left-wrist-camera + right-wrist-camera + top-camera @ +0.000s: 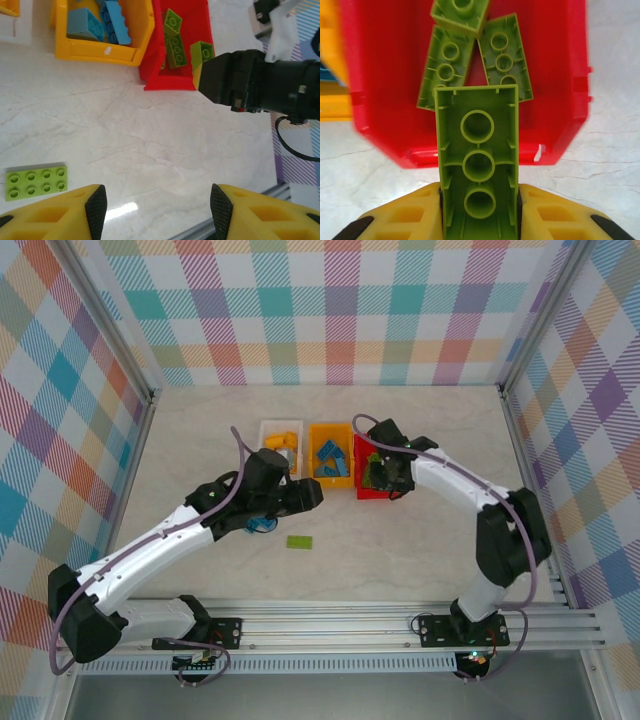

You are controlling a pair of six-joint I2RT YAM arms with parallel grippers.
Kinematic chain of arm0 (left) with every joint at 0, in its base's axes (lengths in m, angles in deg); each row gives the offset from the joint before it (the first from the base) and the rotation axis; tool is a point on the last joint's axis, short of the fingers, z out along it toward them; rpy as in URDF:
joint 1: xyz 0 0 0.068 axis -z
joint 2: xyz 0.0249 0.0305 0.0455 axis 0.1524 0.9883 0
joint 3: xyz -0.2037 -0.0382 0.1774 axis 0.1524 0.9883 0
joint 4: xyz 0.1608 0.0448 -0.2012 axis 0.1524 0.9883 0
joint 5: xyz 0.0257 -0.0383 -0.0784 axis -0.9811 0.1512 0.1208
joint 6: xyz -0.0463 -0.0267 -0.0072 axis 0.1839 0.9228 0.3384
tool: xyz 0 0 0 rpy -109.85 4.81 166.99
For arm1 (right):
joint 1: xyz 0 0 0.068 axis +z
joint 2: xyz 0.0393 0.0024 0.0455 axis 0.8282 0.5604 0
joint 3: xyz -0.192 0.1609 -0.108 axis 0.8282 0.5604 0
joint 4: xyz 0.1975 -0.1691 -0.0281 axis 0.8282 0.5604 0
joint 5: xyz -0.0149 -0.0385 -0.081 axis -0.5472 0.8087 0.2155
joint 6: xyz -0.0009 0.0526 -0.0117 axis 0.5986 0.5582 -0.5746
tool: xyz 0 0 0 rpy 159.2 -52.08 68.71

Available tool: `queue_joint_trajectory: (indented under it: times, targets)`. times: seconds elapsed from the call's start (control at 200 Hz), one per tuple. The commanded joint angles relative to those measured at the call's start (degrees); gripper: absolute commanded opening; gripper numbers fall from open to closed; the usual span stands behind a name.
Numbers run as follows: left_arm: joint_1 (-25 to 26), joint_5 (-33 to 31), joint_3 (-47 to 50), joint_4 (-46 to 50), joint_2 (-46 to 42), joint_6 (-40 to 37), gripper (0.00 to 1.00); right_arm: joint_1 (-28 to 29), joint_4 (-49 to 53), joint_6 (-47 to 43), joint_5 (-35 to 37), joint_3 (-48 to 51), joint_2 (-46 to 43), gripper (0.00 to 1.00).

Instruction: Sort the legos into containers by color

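Though overhead obscures grip, right end effector (479,216) clamps green brick (477,145).

Robot test cell: plaid-patterned walls (340,310), aluminium rail frame (340,620).

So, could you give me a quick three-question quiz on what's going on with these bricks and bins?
1. True or false: the right end effector grips a blue brick.
2. Which bin holds the blue bricks? A white, B orange-yellow, C red.
3. What colour is the loose brick lying on the table?
Key: 1 false, it grips a green brick. 2 B, the orange-yellow bin. 3 green.
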State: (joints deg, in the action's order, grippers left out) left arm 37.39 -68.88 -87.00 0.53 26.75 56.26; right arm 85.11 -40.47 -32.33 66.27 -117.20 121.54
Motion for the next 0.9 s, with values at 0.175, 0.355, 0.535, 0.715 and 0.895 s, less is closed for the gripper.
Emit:
queue_joint_trajectory:
  times: [0.175,0.355,0.535,0.715,0.895]
  targets:
    - [3.14,-5.96,0.27,-2.26,-0.43,2.3,0.59,-2.2,0.42,1.02,-3.85,-7.51,7.99,0.44]
    - [3.42,-7.35,0.62,-0.55,-1.66,2.28,0.59,-2.0,-0.42,-0.04,-3.82,-9.03,7.41,0.56]
    - [3.38,-12.77,1.01,7.11,-4.08,5.07,0.61,0.16,-0.45,-0.75,-2.01,-7.2,0.34,0.55]
    - [-3.73,-13.94,4.98,18.36,-7.74,10.47,0.68,9.71,-7.65,-3.67,-0.84,2.69,-14.54,0.58]
    - [-19.81,-5.24,15.26,16.09,-11.02,15.38,0.76,24.1,-15.38,-6.08,-4.65,12.34,-21.67,0.64]
